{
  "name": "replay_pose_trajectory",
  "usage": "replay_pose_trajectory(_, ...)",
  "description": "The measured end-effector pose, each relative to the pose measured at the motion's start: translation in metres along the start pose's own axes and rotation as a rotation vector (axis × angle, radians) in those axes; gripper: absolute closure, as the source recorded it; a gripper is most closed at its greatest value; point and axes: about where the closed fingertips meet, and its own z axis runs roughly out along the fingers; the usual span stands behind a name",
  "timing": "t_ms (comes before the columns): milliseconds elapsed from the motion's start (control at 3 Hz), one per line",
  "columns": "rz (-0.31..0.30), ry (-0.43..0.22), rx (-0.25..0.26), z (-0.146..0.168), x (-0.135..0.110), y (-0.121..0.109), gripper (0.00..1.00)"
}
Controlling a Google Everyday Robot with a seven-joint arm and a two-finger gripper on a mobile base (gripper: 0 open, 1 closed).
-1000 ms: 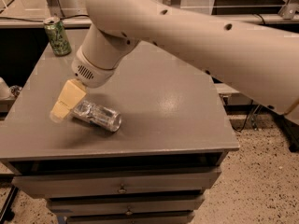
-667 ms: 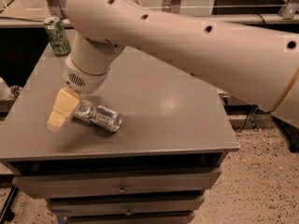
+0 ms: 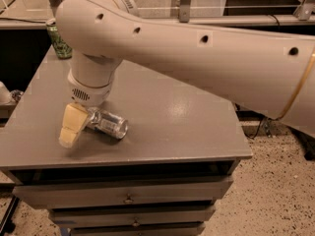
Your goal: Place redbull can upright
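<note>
The redbull can point(image 3: 109, 124) lies on its side on the grey table top point(image 3: 187, 117), near the front left, with its shiny end towards the right. My gripper point(image 3: 73, 128) is low over the table at the can's left end, right against it. The big white arm point(image 3: 197, 58) comes in from the right and hides the part of the table behind the can.
A green patterned can point(image 3: 59, 39) stands upright at the table's back left corner. The table is a cabinet with drawers point(image 3: 128, 198) below its front edge. A dark shelf point(image 3: 15, 58) lies to the left and speckled floor point(image 3: 266, 195) to the right.
My arm has swung left and the gripper has come down and forward to the can's left end. The can has stayed where it lay.
</note>
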Motion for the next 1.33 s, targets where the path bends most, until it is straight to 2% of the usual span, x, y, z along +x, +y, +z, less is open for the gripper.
replay_pose_trajectory(333, -0.003, 0.014, 0.027, -0.0024, 0.0043, -0.0027, 0.18)
replay_pose_trajectory(1333, 0.022, 0.001, 0.05, -0.0011, -0.0024, -0.0125, 0.88)
